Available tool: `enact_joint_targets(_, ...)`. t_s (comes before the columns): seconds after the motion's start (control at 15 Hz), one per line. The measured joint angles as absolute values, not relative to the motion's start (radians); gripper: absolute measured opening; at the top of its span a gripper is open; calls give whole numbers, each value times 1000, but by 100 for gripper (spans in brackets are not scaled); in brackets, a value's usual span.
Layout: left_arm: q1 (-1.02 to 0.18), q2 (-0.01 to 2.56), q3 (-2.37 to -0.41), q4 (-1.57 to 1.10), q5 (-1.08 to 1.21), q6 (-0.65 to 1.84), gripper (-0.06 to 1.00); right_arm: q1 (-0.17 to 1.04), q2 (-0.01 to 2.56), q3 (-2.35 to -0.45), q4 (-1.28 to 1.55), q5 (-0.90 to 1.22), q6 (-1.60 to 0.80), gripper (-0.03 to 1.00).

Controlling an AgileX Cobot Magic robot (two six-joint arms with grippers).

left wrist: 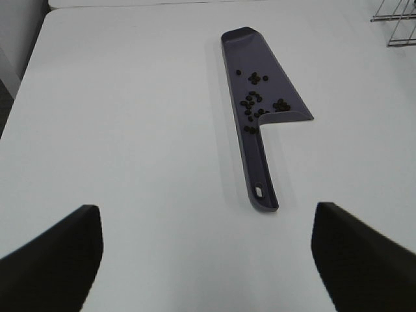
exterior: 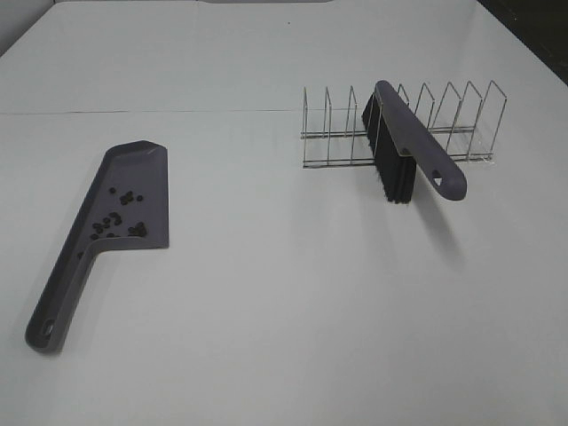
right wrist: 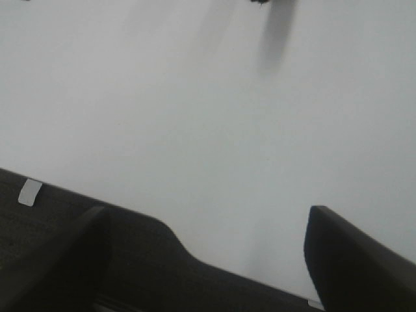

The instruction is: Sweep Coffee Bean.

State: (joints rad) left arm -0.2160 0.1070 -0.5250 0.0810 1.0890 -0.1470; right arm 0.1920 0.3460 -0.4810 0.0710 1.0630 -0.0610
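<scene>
A grey-purple dustpan [exterior: 133, 186] lies on the white table at the left, handle toward the front. Several tiny dark coffee beans [exterior: 120, 217] lie in its pan; they also show in the left wrist view [left wrist: 257, 104], on the dustpan [left wrist: 260, 71]. A grey-purple brush [exterior: 404, 146] with black bristles rests in a wire rack [exterior: 461, 120] at the right. Neither arm shows in the exterior high view. My left gripper [left wrist: 208, 250] is open and empty, back from the dustpan's handle. My right gripper [right wrist: 205, 260] is open and empty over the table's edge; only the tip of the bristles [right wrist: 261, 2] shows there.
The white table [exterior: 293, 302] spreads wide between the dustpan and the rack. A corner of the rack [left wrist: 396, 26] shows in the left wrist view. The right wrist view shows the table edge and dark floor [right wrist: 39, 221] beyond it.
</scene>
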Motion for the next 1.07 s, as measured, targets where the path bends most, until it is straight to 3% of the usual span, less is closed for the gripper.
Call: enact_joint_targets(1.07,-216,-6,-525,58,1085,-97,79,192,-4,-467,77,1099,-72,77)
